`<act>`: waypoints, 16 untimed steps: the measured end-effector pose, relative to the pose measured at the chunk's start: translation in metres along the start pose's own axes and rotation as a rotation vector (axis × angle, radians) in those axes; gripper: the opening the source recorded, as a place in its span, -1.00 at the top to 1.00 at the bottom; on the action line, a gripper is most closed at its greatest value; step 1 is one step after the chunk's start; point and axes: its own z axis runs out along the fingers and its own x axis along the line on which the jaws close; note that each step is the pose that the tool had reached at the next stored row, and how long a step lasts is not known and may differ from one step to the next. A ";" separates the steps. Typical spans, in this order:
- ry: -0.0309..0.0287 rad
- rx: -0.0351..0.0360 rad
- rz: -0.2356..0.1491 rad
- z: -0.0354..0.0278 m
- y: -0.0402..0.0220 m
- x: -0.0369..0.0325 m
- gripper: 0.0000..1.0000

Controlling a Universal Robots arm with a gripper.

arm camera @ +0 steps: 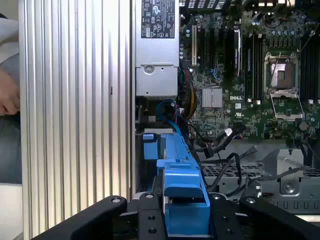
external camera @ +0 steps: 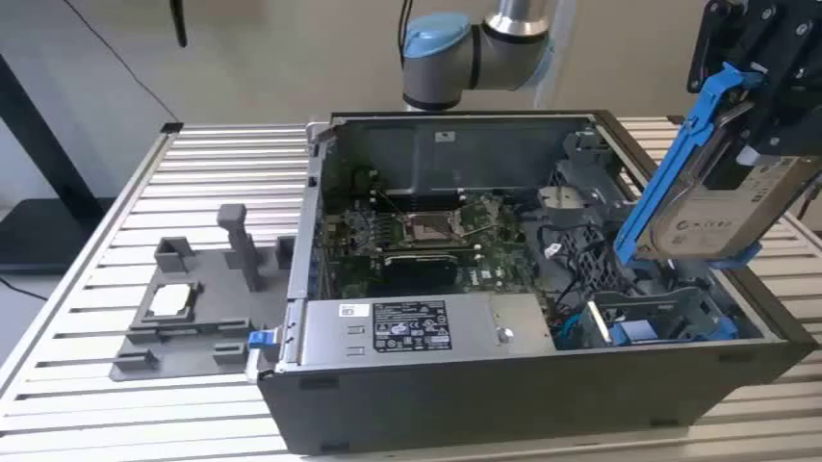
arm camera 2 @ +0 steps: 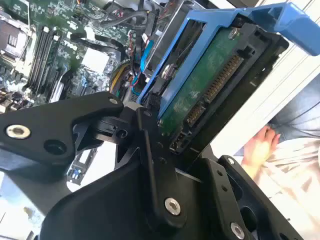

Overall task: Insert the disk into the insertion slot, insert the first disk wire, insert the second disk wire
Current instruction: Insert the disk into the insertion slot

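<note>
Blue-framed disk [external camera: 719,217], clamped in the hand [external camera: 756,144], hangs steeply tilted, long axis near-upright.

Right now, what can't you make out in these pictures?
- The disk: in the exterior view, its upper end is hidden behind the black jaws that hold it.
- The insertion slot: in the exterior view, its inside is too dark to read.
- The cables: tangled in the exterior view, so I cannot tell which are the disk wires.
- A hand: blurred in the second wrist view, so what it is doing is unclear.
</note>
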 end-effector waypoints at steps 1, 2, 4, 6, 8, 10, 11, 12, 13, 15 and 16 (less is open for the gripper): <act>0.0000 0.0000 0.000 0.0000 0.0000 0.0000 0.35; 0.0000 0.0000 0.000 0.0000 0.0000 0.0000 0.35; 0.0000 0.0000 0.000 0.0000 0.0000 0.0000 0.35; 0.0001 0.0000 0.000 0.0003 0.0000 0.0000 0.35; 0.0001 0.0000 0.000 0.0013 0.0000 0.0000 0.35; 0.0002 0.0002 -0.001 0.0024 -0.0001 0.0000 0.35; 0.0001 0.0004 -0.001 0.0031 -0.0001 0.0000 0.35; 0.0001 0.0008 -0.002 0.0038 -0.0002 0.0000 0.35; 0.0001 0.0015 -0.002 0.0045 -0.0002 0.0000 0.35; 0.0000 0.0047 -0.003 0.0060 -0.0002 0.0000 0.35; 0.0000 0.0072 -0.004 0.0068 -0.0002 0.0000 0.35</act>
